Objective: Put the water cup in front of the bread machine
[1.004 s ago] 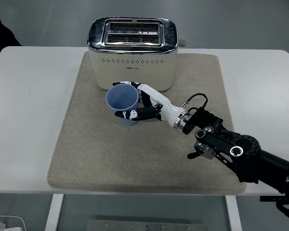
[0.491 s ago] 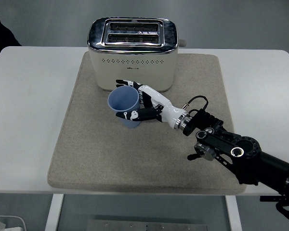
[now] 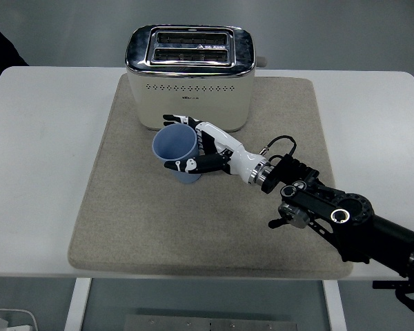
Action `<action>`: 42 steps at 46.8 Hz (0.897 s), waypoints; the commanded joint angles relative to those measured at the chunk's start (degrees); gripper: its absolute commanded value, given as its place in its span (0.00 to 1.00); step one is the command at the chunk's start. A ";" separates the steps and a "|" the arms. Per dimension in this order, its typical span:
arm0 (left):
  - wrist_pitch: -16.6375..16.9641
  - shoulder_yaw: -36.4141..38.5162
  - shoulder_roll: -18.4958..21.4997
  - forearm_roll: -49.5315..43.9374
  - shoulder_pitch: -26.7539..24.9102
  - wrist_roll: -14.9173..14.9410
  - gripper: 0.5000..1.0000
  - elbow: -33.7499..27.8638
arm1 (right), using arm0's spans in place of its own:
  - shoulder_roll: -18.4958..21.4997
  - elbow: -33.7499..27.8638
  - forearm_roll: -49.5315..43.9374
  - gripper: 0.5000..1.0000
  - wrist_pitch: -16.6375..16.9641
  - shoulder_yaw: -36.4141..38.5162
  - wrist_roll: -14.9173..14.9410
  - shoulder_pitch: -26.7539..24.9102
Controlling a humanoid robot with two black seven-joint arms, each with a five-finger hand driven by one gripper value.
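A pale blue water cup (image 3: 175, 148) stands upright on the beige mat (image 3: 124, 207), just in front of the cream toaster (image 3: 190, 76) with its chrome top. My right hand (image 3: 193, 146) comes in from the lower right and wraps the cup's right side, thumb on the near wall and fingers behind it. The cup's lower right side is hidden by the hand. My left arm does not show.
The mat lies on a white table (image 3: 34, 138), with bare mat left of and in front of the cup. My black right forearm (image 3: 331, 214) crosses the mat's right front part. A dark shape sits at the top left corner.
The cup and my right hand shifted slightly right and then back left by a few pixels. The grasp has stayed the same.
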 commanded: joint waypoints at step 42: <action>0.00 0.00 0.00 0.02 0.00 -0.02 1.00 -0.06 | -1.23 -2.74 0.08 0.86 3.21 0.18 0.00 -0.17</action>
